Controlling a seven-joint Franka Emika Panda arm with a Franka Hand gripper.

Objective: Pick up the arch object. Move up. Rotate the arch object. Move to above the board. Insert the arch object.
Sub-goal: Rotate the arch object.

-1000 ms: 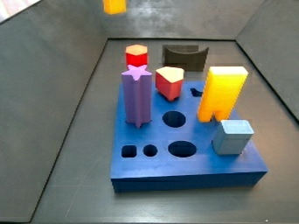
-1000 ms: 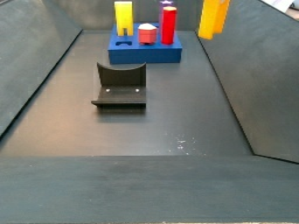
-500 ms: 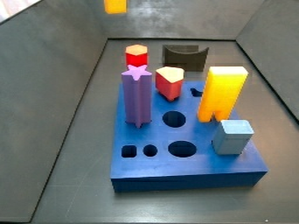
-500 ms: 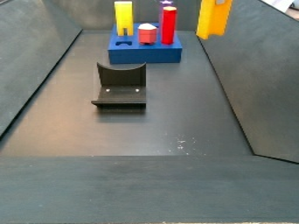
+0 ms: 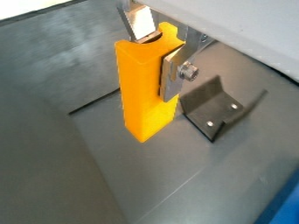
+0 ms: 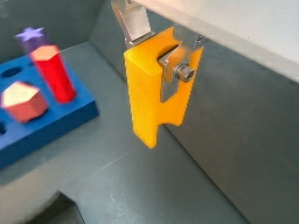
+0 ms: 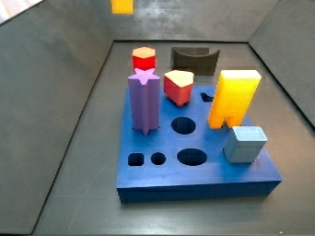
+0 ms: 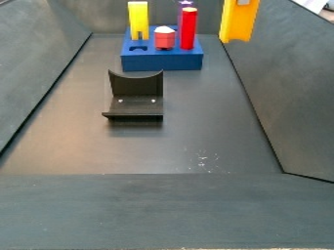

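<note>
Orange arch object [image 5: 145, 87] clamped in gripper [image 5: 158, 54] | high above floor, clear of board [image 7: 197, 157]

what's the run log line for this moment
phase: carry | gripper: shut on arch object, held aloft | board: on floor, not under it | insert: not yet done

A robot test rig in a lab: a bare dark floor [image 8: 156, 146] boxed in by plain grey walls [image 7: 74, 64], a bolted fixture [image 8: 133, 96], a blue board [image 7: 197, 175] of shaped pegs, and the gripper [image 5: 159, 54] aloft clamping the arch object [image 5: 146, 87].
</note>
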